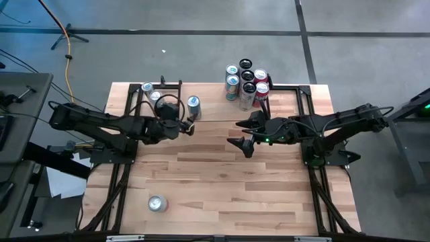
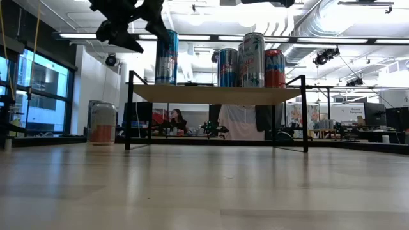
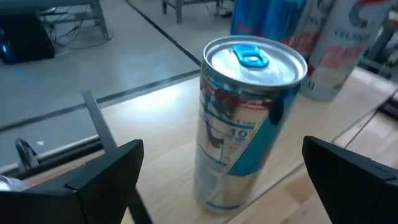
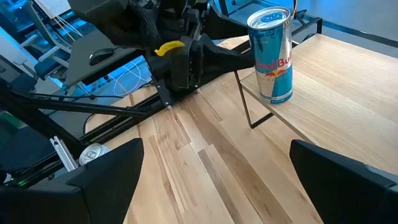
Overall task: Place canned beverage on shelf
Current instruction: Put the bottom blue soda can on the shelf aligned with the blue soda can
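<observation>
A blue and silver can stands upright on the shelf, near its left end. The left gripper hangs just beside it with fingers spread, not touching it as far as I can see. The right gripper waits mid-table, fingers open too. More cans cluster at the shelf's other end.

A seated person and yellow cable lie beyond the table.
</observation>
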Robot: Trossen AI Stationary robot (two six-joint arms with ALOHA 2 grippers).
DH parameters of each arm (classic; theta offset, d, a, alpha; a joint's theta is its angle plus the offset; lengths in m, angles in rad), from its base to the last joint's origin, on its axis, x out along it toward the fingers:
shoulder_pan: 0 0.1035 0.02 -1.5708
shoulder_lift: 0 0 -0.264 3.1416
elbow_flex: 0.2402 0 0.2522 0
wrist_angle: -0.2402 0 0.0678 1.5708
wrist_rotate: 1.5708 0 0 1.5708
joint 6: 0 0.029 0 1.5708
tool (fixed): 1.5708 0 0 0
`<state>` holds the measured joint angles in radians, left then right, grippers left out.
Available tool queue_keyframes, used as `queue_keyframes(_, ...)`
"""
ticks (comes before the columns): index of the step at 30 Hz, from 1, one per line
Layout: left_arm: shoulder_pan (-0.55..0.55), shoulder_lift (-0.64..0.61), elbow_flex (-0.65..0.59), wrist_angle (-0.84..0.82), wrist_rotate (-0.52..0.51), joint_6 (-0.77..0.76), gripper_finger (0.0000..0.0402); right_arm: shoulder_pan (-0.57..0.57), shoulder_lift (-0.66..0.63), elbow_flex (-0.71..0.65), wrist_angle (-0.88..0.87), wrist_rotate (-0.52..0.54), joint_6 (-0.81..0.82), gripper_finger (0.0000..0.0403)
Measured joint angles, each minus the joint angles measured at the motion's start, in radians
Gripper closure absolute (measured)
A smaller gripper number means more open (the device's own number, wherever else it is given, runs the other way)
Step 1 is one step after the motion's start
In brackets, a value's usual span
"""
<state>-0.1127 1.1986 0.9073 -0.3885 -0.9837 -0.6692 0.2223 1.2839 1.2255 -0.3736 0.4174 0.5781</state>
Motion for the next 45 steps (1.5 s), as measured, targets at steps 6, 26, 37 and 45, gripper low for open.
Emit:
queue_keyframes(6,0.000,0.077,0.000,0.118,-0.007,-0.045,0.0004,0.000,0.000,0.000,-0.006,0.000,-0.002,0.0012)
queue_keyframes(26,0.037,0.245,0.074,0.246,-0.092,-0.096,0.0008,0.000,0.000,0.000,-0.034,-0.001,-0.002,0.0012)
queue_keyframes(37,0.045,0.245,0.074,0.244,-0.065,-0.096,0.0160,0.000,0.000,0.000,-0.034,-0.001,-0.002,0.0012)
queue_keyframes(45,0.031,0.186,0.074,0.256,-0.036,0.031,0.0249,0.000,0.000,0.000,-0.033,-0.001,-0.002,0.0012)
